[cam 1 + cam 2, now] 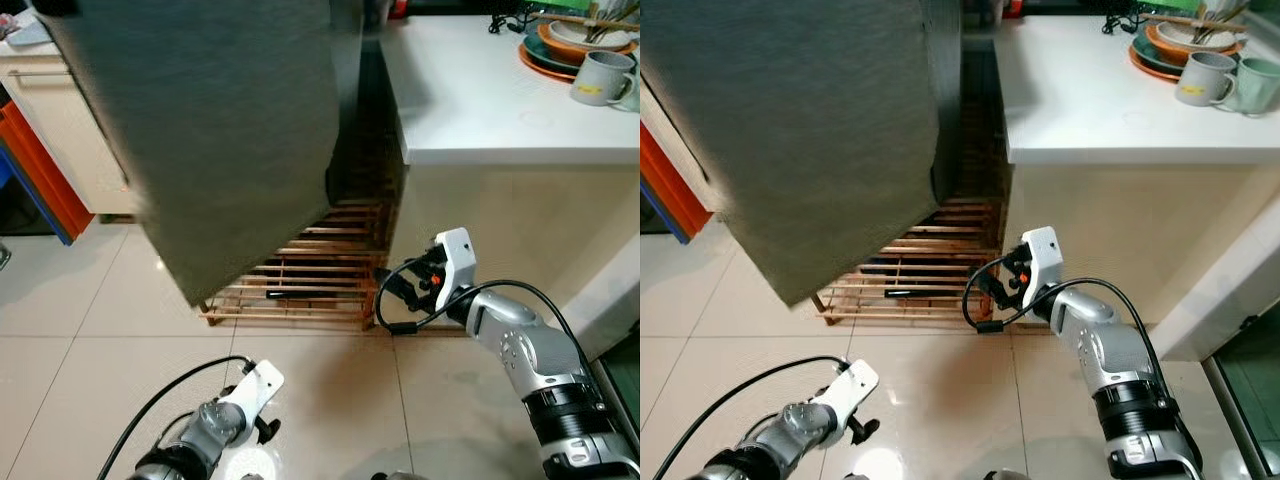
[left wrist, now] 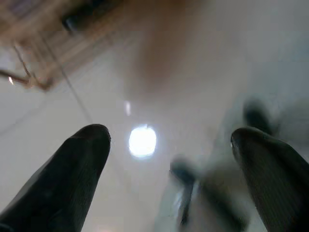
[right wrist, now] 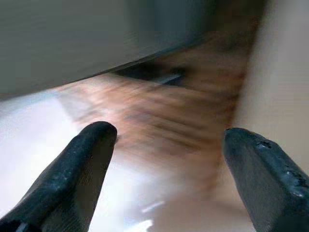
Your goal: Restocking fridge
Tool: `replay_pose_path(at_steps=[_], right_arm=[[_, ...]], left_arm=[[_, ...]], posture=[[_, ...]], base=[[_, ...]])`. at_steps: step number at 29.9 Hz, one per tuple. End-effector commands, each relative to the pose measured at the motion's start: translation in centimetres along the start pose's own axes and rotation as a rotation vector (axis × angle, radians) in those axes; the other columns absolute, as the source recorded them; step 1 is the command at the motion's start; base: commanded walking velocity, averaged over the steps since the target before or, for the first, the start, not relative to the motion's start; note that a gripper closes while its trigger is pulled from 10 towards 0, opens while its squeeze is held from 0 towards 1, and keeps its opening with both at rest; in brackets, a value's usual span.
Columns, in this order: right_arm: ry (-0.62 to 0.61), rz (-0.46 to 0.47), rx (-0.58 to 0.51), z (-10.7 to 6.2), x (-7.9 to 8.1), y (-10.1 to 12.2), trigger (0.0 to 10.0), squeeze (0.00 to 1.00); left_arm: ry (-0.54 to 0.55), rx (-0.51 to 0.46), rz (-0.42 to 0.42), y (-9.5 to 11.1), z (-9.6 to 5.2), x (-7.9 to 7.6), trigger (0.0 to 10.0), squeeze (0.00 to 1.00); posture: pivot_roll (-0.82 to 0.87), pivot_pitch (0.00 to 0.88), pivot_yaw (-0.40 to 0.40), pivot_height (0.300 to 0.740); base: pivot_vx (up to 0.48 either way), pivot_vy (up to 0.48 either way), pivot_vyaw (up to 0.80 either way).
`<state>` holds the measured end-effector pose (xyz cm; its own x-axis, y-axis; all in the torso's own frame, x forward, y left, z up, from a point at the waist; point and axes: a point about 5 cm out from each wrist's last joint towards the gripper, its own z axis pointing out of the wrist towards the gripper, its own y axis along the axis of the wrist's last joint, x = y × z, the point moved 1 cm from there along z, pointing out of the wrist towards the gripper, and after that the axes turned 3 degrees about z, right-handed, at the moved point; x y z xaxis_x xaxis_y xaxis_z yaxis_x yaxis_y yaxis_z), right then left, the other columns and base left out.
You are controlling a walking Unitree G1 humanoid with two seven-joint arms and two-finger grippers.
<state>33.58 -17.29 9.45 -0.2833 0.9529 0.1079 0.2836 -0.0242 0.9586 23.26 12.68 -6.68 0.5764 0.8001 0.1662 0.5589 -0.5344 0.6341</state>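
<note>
A tall grey fridge (image 1: 220, 130) rises at the left, standing on a wooden slatted pallet (image 1: 320, 285). My right gripper (image 1: 402, 280) is held low in front of the white counter's base, just right of the pallet's front corner. In the right wrist view it (image 3: 166, 133) is open, with nothing between the fingers and the blurred pallet beyond. My left gripper (image 1: 264, 428) hangs near the floor at the bottom edge. The left wrist view shows it (image 2: 169, 135) open over glossy tiles, holding nothing.
A white counter (image 1: 480, 110) stands to the right with stacked plates (image 1: 560, 50) and a grey mug (image 1: 602, 78) on it. Cream cabinets (image 1: 60, 130) and an orange-blue object (image 1: 40, 175) are at the far left. Beige floor tiles (image 1: 100, 330) lie in front.
</note>
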Motion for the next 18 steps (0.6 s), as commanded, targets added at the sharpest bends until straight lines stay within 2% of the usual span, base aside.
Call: replay_pose_path(at_steps=[1,2,3,4,6,8,9,11,12,13,14,16,18], right_arm=[[-0.229,0.005,-0.121,-0.2,-2.3,1.2,10.0,0.0],[-0.273,0.034,-0.139,-0.3,-2.7,1.1,10.0,0.0],[-0.3,0.035,-0.149,-0.5,-2.8,1.0,10.0,0.0],[-0.312,0.019,-0.154,-0.7,-2.7,0.6,10.0,0.0],[-0.34,0.067,-0.144,-1.0,-2.6,-0.4,10.0,0.0],[-0.361,0.113,-0.137,-1.2,-2.5,-1.2,10.0,0.0],[-0.361,0.113,-0.137,-1.2,-2.5,-1.2,10.0,0.0],[-0.367,0.111,-0.161,-1.2,-2.4,-1.1,10.0,0.0],[-0.367,0.111,-0.161,-1.2,-2.4,-1.1,10.0,0.0],[-0.385,0.101,-0.196,-1.2,-2.6,-1.0,10.0,0.0],[-0.397,0.071,-0.218,-1.2,-2.6,-1.0,10.0,0.0],[-0.397,0.071,-0.218,-1.2,-2.6,-1.0,10.0,0.0],[-0.409,0.039,-0.236,-1.3,-2.6,-1.3,10.0,0.0]], left_arm=[[0.083,-0.212,-0.067,4.7,0.3,0.7,10.0,0.0],[0.113,-0.278,-0.089,6.1,0.3,1.0,10.0,0.0],[0.147,-0.339,-0.114,7.4,0.0,1.9,10.0,0.0],[0.184,-0.427,-0.158,8.9,-0.7,3.8,10.0,0.0],[0.249,-0.621,-0.212,12.4,-2.9,6.8,10.0,0.0],[0.31,-0.782,-0.212,15.5,-5.6,8.5,10.0,0.0],[0.31,-0.782,-0.212,15.5,-5.6,8.5,10.0,0.0],[0.363,-0.846,-0.198,16.5,-7.1,9.3,10.0,0.0],[0.363,-0.846,-0.198,16.5,-7.1,9.3,10.0,0.0],[0.427,-0.899,-0.219,17.0,-8.5,10.1,10.0,0.0],[0.467,-0.92,-0.226,17.1,-9.1,10.5,10.0,0.0],[0.467,-0.92,-0.226,17.1,-9.1,10.5,10.0,0.0],[0.507,-0.955,-0.23,17.4,-10.3,10.8,10.0,0.0]], posture=[[-0.14,0.0,0.023,0.74],[-0.14,0.0,0.019,0.74],[-0.14,0.0,0.019,0.74],[-0.13,0.0,0.012,0.74],[-0.13,0.0,0.011,0.74],[-0.11,0.0,-0.001,0.74],[-0.11,0.0,-0.001,0.74],[-0.09,0.0,-0.015,0.74],[-0.09,0.0,-0.015,0.74],[-0.08,0.0,-0.031,0.74],[-0.07,0.0,-0.04,0.74],[-0.07,0.0,-0.04,0.74],[-0.03,0.0,-0.067,0.74]], base=[[0.0,0.0,0.0],[0.0,0.0,0.0],[0.0,0.0,0.0],[0.0,0.0,0.0],[0.0,0.0,0.0],[0.0,0.0,0.0],[0.0,0.0,0.0],[0.0,0.0,0.0],[0.0,0.0,0.0],[0.0,0.0,0.0],[0.0,0.0,0.0],[0.0,0.0,0.0],[0.0,0.0,0.0]])
